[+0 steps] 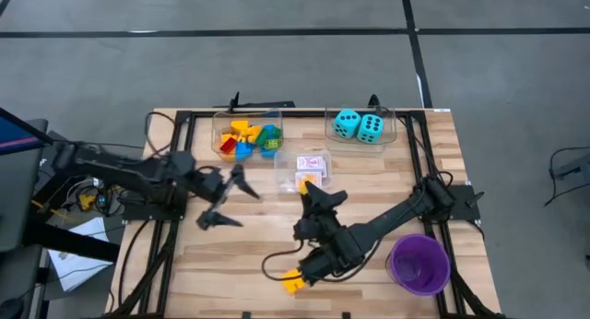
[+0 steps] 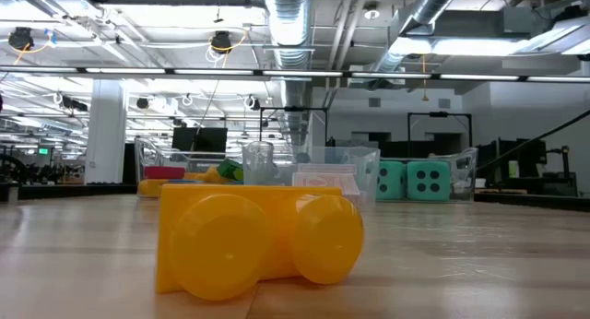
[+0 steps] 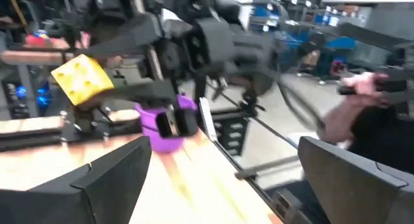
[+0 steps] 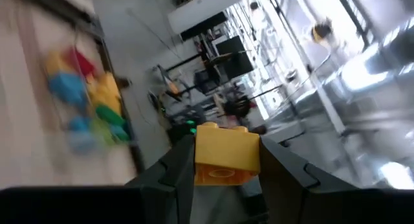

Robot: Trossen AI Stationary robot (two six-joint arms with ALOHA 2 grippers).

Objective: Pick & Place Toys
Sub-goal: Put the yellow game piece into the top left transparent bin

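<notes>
Yellow brick (image 4: 226, 154) clamped in raised right gripper (image 4: 223, 160); left gripper (image 1: 230, 199) wide open, empty

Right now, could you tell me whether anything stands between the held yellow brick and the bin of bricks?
Nothing visible does. The right end effector holds the yellow brick by the card bin; only bare table lies before the brick bin. The open left end effector is moving aside.

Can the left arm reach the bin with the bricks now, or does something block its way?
Probably yes: the left gripper hangs open near the brick bin, with only bare table between; the right gripper holds a yellow brick off to the side.
</notes>
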